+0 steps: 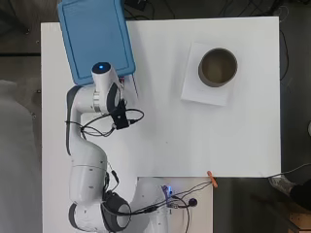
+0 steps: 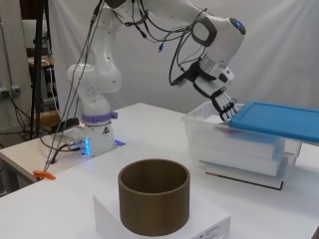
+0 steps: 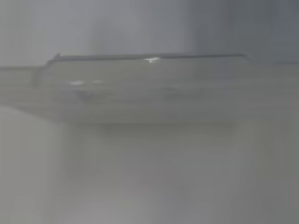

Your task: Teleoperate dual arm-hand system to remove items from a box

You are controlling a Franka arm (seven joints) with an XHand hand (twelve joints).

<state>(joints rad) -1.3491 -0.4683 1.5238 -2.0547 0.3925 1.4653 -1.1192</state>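
A clear plastic box point(image 2: 234, 144) stands at the table's far left, with a blue lid point(image 1: 95, 39) lying askew on it so that the near end is uncovered. In the side view my hand point(image 2: 224, 104) points down at that open end, beside the edge of the blue lid point(image 2: 279, 119). Its fingers are fairly straight and hold nothing that I can see. From overhead the arm hides the hand, and only a strip of the box point(image 1: 132, 86) shows. The wrist view is a close blur of the box's rim and wall point(image 3: 149, 84). The box's contents are hidden.
A brown open cylinder point(image 1: 217, 67) point(image 2: 154, 196) stands on a white square base point(image 1: 206, 92) at the table's right. An orange clamp point(image 1: 212, 178) sits on the table's near edge. Cables hang from the arm.
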